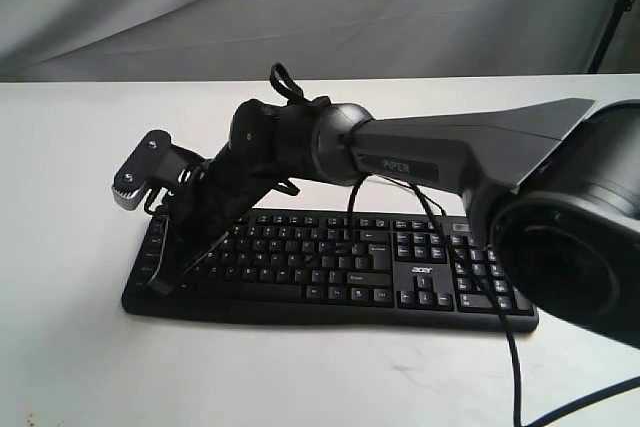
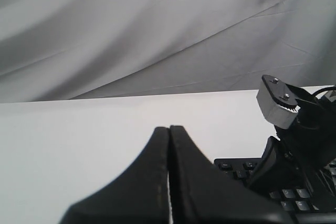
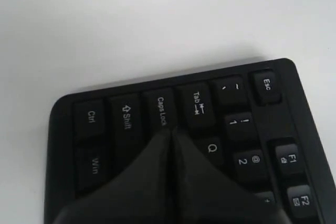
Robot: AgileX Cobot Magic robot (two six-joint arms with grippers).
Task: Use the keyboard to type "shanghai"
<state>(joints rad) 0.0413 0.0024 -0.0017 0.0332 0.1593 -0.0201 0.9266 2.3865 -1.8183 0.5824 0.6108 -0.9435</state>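
Right gripper (image 3: 171,132), jaws pressed together and empty, has its tip at the seam of Caps Lock (image 3: 161,109) and Tab (image 3: 197,103), at the left end of the keyboard (image 1: 340,269) on the white table (image 1: 80,147). Risk: the blunt tip straddles keys, so a press may catch Caps Lock or two keys together. Right arm reaches across the middle, wrist pitched steeply down. Left gripper (image 2: 169,128), also closed, hovers off that end.

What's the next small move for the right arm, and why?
Probably nudge the shut right gripper inward, off the edge column toward the home-row letters, before pressing. Its tip sits at the seam between Caps Lock and Tab on the keyboard, and neither key is in "shanghai". What's already typed can't be seen.
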